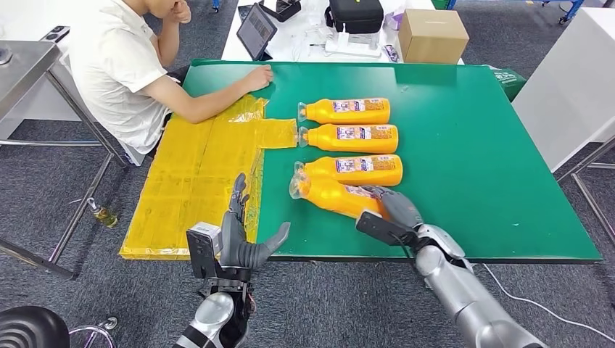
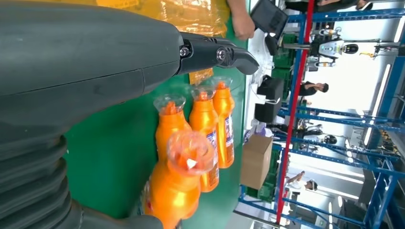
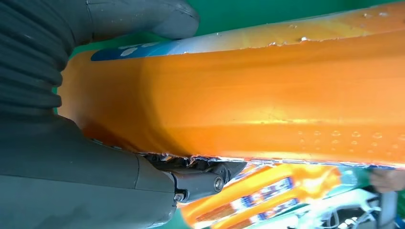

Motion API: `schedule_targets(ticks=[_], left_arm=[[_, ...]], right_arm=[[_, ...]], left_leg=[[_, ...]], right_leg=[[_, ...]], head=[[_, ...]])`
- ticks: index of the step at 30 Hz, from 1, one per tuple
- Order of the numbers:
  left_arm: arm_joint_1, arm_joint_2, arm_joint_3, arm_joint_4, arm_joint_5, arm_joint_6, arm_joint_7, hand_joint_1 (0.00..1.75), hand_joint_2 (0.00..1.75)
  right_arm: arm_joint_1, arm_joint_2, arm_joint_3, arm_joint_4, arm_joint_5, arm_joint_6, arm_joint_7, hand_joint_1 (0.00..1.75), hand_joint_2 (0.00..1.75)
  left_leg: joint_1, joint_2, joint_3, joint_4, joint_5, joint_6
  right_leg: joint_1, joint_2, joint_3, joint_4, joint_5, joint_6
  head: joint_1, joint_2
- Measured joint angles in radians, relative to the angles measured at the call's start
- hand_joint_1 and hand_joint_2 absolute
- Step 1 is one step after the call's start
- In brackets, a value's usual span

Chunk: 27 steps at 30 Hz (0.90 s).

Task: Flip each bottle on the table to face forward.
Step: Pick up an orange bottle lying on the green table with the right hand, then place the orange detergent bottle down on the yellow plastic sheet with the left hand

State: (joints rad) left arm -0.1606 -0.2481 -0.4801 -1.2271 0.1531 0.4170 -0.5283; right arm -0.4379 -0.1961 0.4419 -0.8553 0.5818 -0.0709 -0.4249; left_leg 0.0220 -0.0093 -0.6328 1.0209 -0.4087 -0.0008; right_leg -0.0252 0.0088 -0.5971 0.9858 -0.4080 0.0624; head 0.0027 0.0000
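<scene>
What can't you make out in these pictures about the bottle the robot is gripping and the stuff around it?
- Nearest bottle: base hidden under the right hand in the head view; label side cut off in the right wrist view.
- Label print on the other bottles: too small.
- Tablet screen: too small.
- Person's face: cut off by the edge.

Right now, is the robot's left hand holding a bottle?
No, the left hand is held open above the table's near edge, while the right hand grips the nearest bottle.
</scene>
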Motion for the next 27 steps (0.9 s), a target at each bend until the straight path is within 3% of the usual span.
schedule_targets(ticks=[4, 7, 10, 19, 27], left_arm=[[0.000, -0.007, 0.003, -0.001, 0.033, -0.020, 0.021, 0.00, 1.75], [0.005, -0.008, 0.009, -0.001, 0.215, -0.141, 0.120, 0.00, 1.75], [0.013, -0.007, 0.011, -0.003, 0.322, -0.209, 0.131, 0.00, 1.75], [-0.004, 0.000, -0.017, -0.014, 0.329, -0.187, 0.101, 0.00, 1.75], [-0.015, 0.019, -0.043, -0.024, 0.394, -0.262, 0.161, 0.00, 1.75]], right_arm=[[0.035, 0.007, -0.014, -0.053, -0.010, -0.006, -0.003, 1.75, 1.75], [0.055, 0.025, -0.024, -0.083, -0.048, -0.029, -0.047, 1.75, 1.75], [0.076, 0.067, -0.025, -0.130, -0.092, -0.056, -0.073, 1.75, 1.75], [0.082, 0.194, 0.024, -0.185, -0.168, -0.093, -0.077, 1.73, 1.75], [0.075, 0.265, 0.072, -0.125, -0.194, -0.107, -0.088, 1.72, 1.75]], left_leg=[[0.000, -0.001, -0.002, 0.000, 0.000, 0.000], [0.000, -0.001, -0.004, 0.000, 0.000, 0.000], [0.000, 0.000, -0.007, 0.000, 0.000, 0.000], [0.001, 0.000, -0.009, 0.000, 0.001, -0.001], [0.001, -0.001, -0.010, 0.000, 0.001, -0.001]], right_leg=[[0.000, 0.000, 0.000, 0.000, 0.000, 0.000], [0.000, 0.000, -0.001, 0.000, 0.000, 0.000], [0.000, 0.000, -0.006, 0.001, 0.000, 0.000], [0.001, 0.000, -0.007, 0.001, -0.001, 0.000], [0.001, -0.001, -0.009, 0.001, -0.001, 0.000]], head=[[0.000, 0.000], [0.001, 0.000], [0.000, 0.000], [0.000, 0.000], [0.000, 0.000]])
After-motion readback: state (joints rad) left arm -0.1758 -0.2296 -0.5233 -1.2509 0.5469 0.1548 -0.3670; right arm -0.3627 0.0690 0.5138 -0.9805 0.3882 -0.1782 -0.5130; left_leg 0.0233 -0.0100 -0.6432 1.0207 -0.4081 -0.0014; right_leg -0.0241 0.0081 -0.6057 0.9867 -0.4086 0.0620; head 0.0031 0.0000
